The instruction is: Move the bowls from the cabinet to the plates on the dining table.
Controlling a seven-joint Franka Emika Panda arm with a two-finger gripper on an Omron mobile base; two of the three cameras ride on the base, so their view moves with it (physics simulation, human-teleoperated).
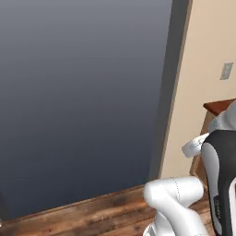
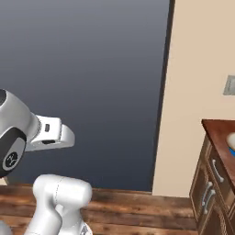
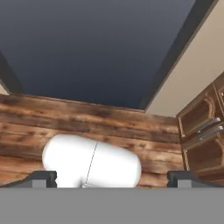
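My gripper (image 3: pixel 112 178) is open, its two dark fingertips (image 3: pixel 43 177) standing wide apart with nothing between them. It looks down at a wood-plank floor (image 3: pixel 87 120). A kitchen counter (image 2: pixel 218 130) shows as a reddish-brown corner at the right, over wooden drawers and doors with grey handles (image 3: pixel 206 126); the same corner appears in the left base view (image 1: pixel 221 107). At the frame's right edge a sliver of blue (image 2: pixel 233 152) with something pale above it lies on the counter top; too little shows to tell what it is. The bowls and the cabinet are out of view.
A large dark blue-grey panel (image 2: pixel 82 82) fills the space ahead, bordered on its right by a dark frame (image 2: pixel 163 92). A beige wall (image 2: pixel 197 69) with a grey switch plate (image 1: pixel 226 71) stands beside it. My arm's white links (image 2: pixel 59 197) rise over the floor.
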